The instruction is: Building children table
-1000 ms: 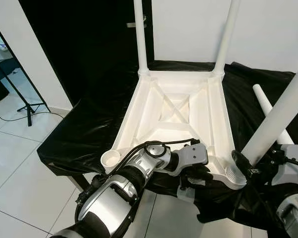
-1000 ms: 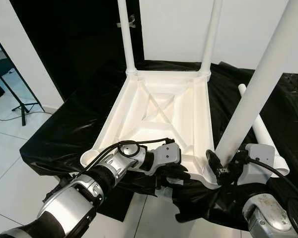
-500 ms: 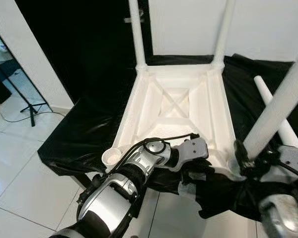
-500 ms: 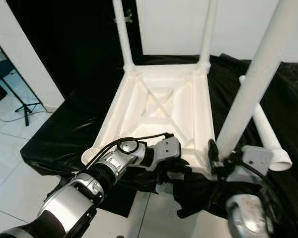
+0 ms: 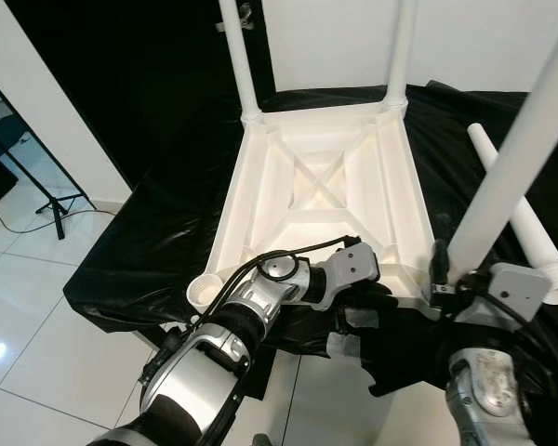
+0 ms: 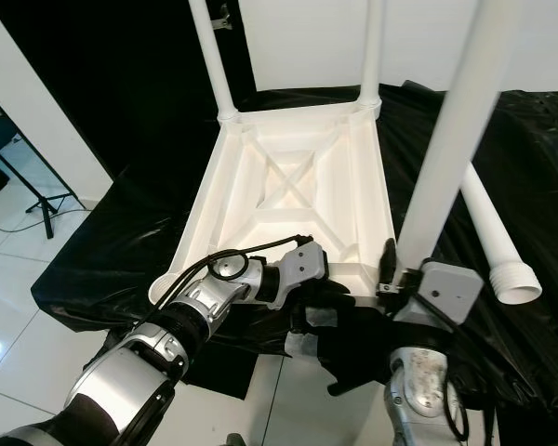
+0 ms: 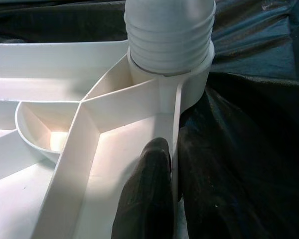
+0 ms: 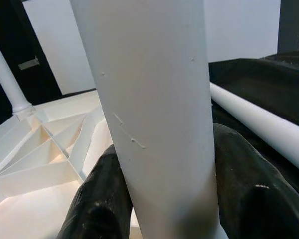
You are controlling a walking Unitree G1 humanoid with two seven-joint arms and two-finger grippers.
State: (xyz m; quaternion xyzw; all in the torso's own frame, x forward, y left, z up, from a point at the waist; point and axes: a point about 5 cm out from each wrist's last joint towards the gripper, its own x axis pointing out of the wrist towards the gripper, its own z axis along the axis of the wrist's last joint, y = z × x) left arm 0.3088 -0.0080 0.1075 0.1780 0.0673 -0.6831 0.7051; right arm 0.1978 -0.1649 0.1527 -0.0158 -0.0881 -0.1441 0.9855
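Nearest, right claw (image 8: 164,199): clenched around the white leg (image 5: 502,177) standing in the near-right corner socket.
Left claw (image 7: 154,199): fingers pinching the tabletop's (image 5: 316,186) near rim.
Tabletop: inverted on the black-draped bench (image 5: 158,242).
Spare leg (image 6: 488,237): lying beside it.

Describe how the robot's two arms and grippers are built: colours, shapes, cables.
Both arms are jointed segments of rounded, glossy silver metal with black bands at the joints. The left arm carries a looping black cable over a round silver joint and ends in a light grey wrist block. The right arm has a similar grey block with a thin black cable. Each gripper has long, matte black fingers.
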